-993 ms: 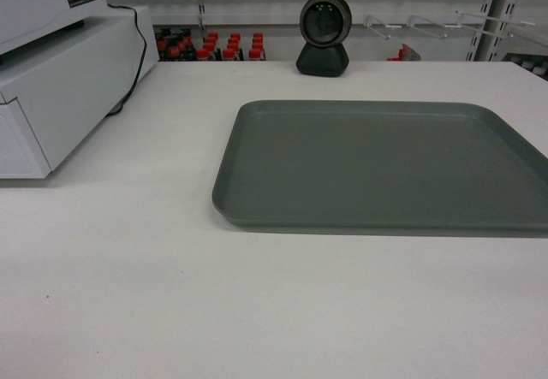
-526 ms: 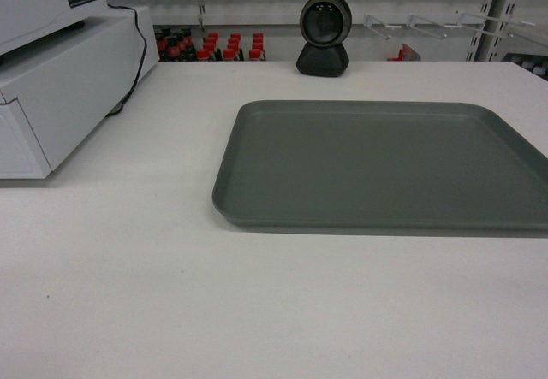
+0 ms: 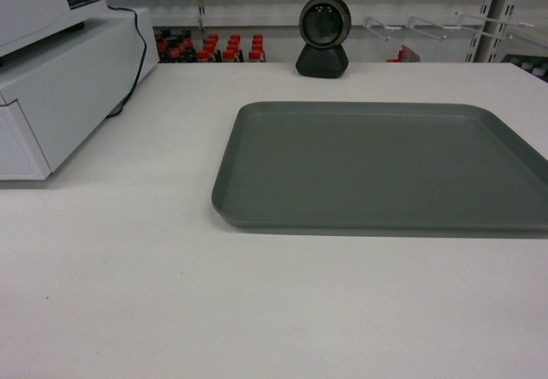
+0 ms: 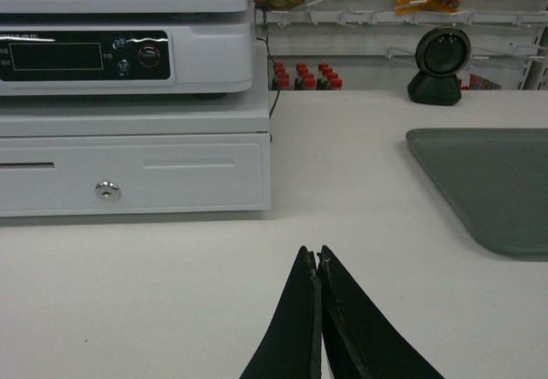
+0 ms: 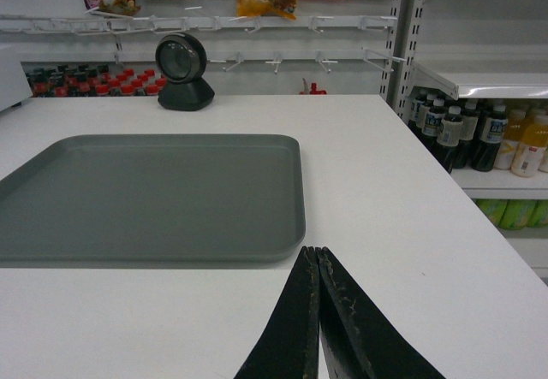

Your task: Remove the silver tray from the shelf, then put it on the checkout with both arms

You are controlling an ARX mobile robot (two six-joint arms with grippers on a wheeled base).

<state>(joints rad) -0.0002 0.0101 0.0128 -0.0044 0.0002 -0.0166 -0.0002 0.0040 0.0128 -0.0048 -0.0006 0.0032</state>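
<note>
Silver tray (image 3: 385,163) flat on checkout (image 3: 128,293), right of centre. Left gripper (image 4: 318,259) & right gripper (image 5: 314,255): fingers pressed together, near edge, holding nothing.

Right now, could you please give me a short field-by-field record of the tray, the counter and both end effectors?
tray: lying flat on the counter, nothing on it
counter: white
left end effector: shut, holding nothing, apart from the tray
right end effector: shut, holding nothing, just in front of the tray's near edge
task state: tray set down on the counter
</note>
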